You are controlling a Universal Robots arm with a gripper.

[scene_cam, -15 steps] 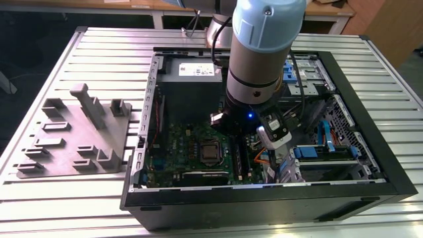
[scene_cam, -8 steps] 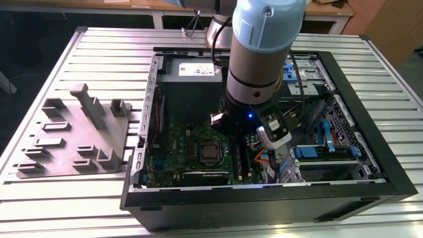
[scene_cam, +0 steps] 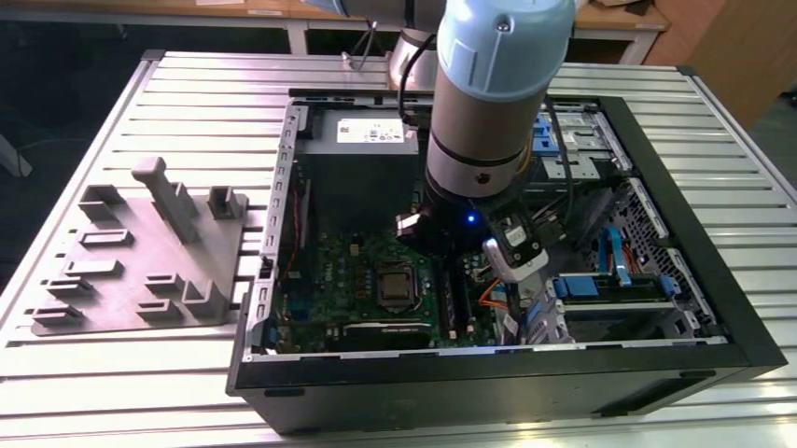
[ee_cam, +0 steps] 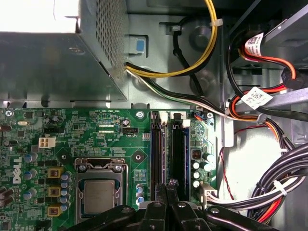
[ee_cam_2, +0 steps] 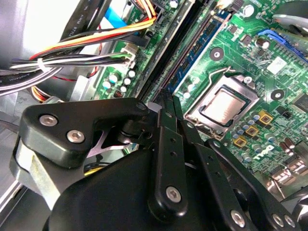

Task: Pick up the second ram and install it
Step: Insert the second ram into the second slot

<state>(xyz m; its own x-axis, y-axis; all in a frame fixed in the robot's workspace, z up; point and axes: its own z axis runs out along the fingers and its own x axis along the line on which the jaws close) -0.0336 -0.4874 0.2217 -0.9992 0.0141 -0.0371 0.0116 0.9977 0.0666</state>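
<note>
My gripper [ee_cam: 170,185] is down inside the open computer case, its two black fingers pressed together and shut right over the memory slots [ee_cam: 168,149] of the green motherboard [ee_cam: 96,139], beside the processor socket [ee_cam: 98,195]. In the second wrist view the gripper [ee_cam_2: 166,96] points at the near end of these slots. A slim long strip, the second ram [ee_cam_2: 171,43], stands on edge in the slot by the cables, in line with the fingertips. I cannot tell whether the tips touch it. In the exterior view the arm's wrist [scene_cam: 480,177] covers this spot.
Cable bundles [ee_cam: 269,183] lie close beside the slots, and the metal power supply [ee_cam: 57,62] sits past the board. The black case wall [scene_cam: 498,373] rings the work area. A grey plastic holder tray [scene_cam: 137,252] rests on the slatted table at the exterior view's left.
</note>
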